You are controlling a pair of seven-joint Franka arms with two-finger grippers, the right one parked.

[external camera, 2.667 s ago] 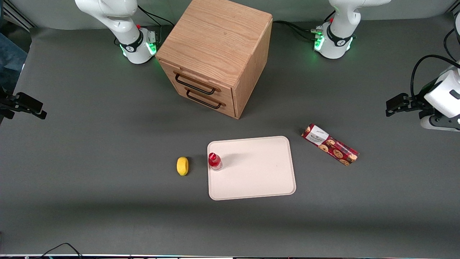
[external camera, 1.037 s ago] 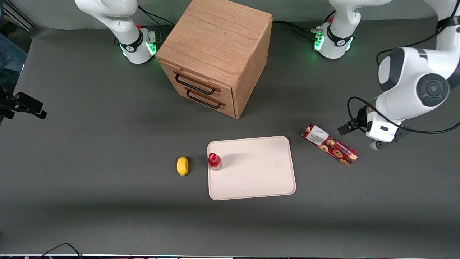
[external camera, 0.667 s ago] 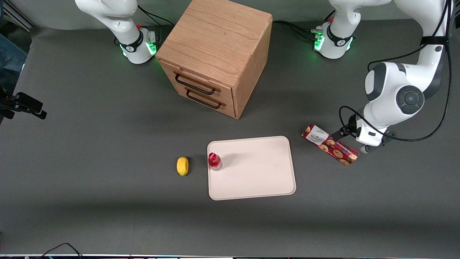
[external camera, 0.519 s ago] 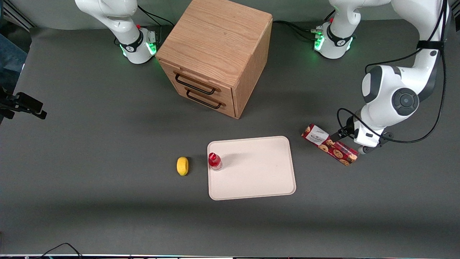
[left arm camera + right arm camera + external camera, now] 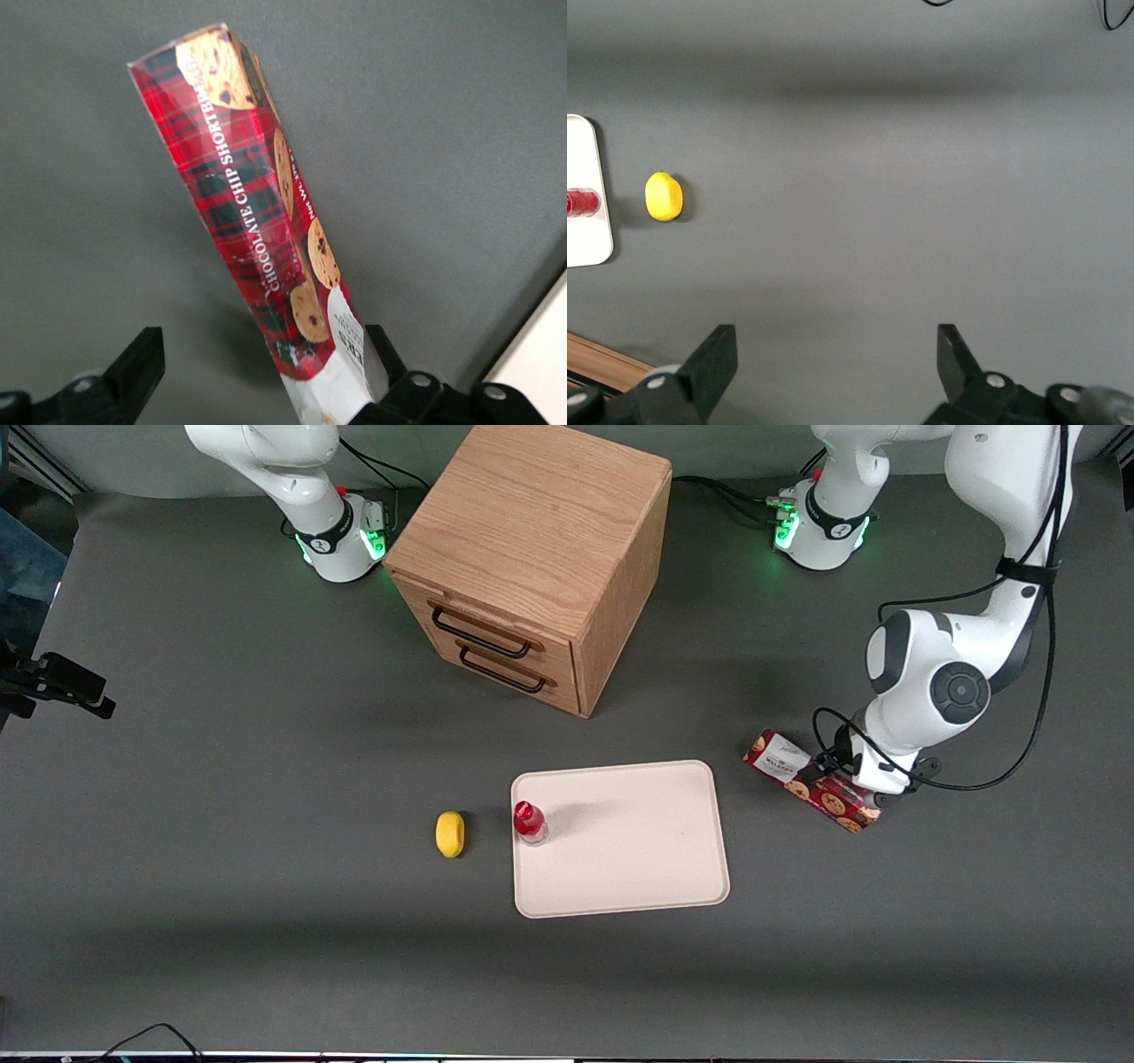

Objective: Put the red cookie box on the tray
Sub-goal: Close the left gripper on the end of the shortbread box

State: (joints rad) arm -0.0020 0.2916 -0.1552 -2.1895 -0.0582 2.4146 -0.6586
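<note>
I see my gripper pointing down over the red cookie box, fingers spread either side of it; the box lies flat on the table just beside the tray

claw: fingertips seen over the red cookie box
red cookie box: one end covered by the arm's wrist
tray: all of it seen

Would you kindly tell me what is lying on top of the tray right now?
Only a small red-capped bottle stands on the tray, near its edge. The red cookie box lies on the table beside the tray, with the open hand over it.
</note>
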